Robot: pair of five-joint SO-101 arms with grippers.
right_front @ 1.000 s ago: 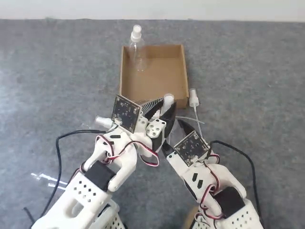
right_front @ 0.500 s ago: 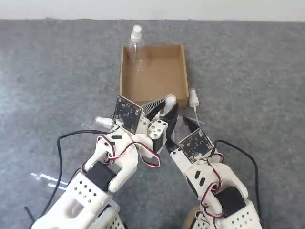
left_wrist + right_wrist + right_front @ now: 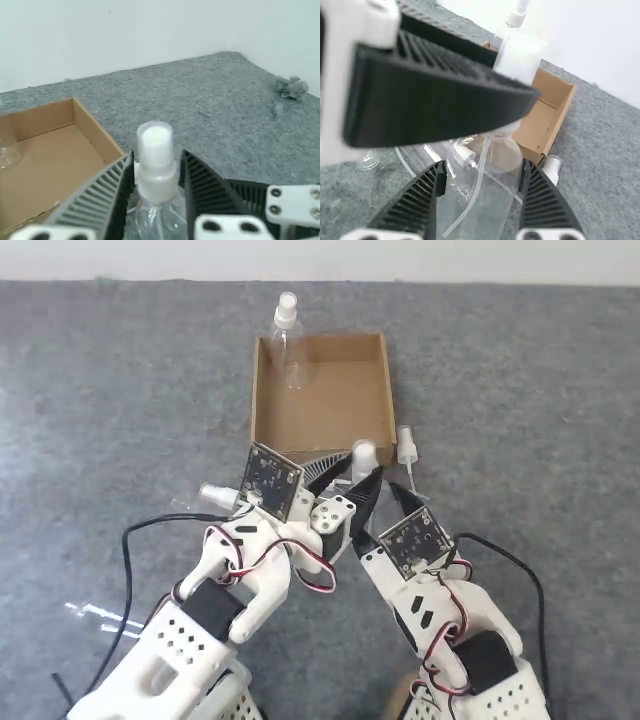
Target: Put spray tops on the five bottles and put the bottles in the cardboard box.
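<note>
A: Checking left gripper point(image 3: 157, 157), pose?
B: Stretched forward, low by the near wall of the cardboard box point(image 3: 330, 405). Opening around the bottle point(image 3: 157, 220), just under its spray top point(image 3: 155, 142).
A: Bottle axis?
B: Upright, top skyward.
A: And right gripper point(image 3: 482, 167)?
B: Angled in alongside, parted astride the bottle's clear body. Can't tell about contact.
</note>
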